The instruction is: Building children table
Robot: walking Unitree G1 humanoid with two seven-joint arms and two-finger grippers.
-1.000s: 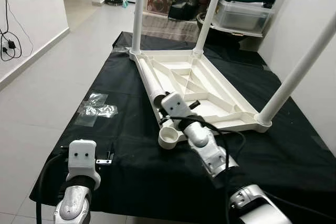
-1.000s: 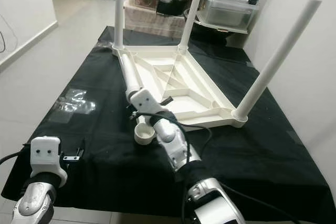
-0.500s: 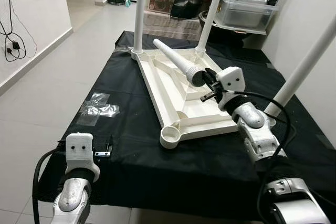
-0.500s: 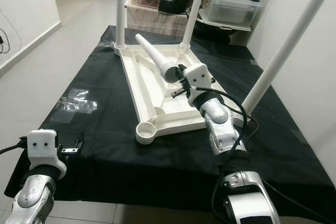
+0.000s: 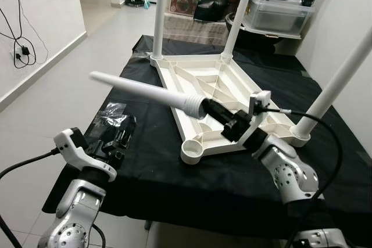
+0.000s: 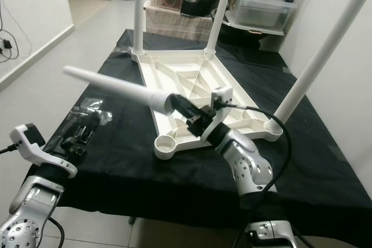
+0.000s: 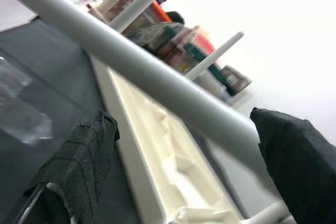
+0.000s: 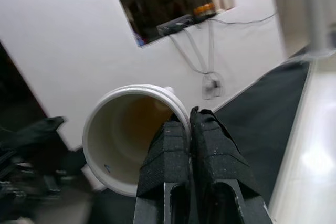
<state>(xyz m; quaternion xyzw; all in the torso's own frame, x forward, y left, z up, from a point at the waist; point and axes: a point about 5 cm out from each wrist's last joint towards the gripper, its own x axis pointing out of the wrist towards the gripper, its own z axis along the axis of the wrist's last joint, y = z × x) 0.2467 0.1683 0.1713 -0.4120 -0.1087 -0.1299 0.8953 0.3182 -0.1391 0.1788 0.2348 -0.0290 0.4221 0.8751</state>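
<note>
While upturned on the black-draped worktop (image 5: 145, 161), white tabletop (image 5: 218, 94) with three legs up and near-left socket (image 5: 192, 150) vacant. Right claw (image 5: 216, 115) clamped on rim of loose leg (image 5: 145, 92), held aloft over near-left corner, pointing left. Left claw (image 5: 119, 139) spread apart, low at near left, close under that leg.
</note>
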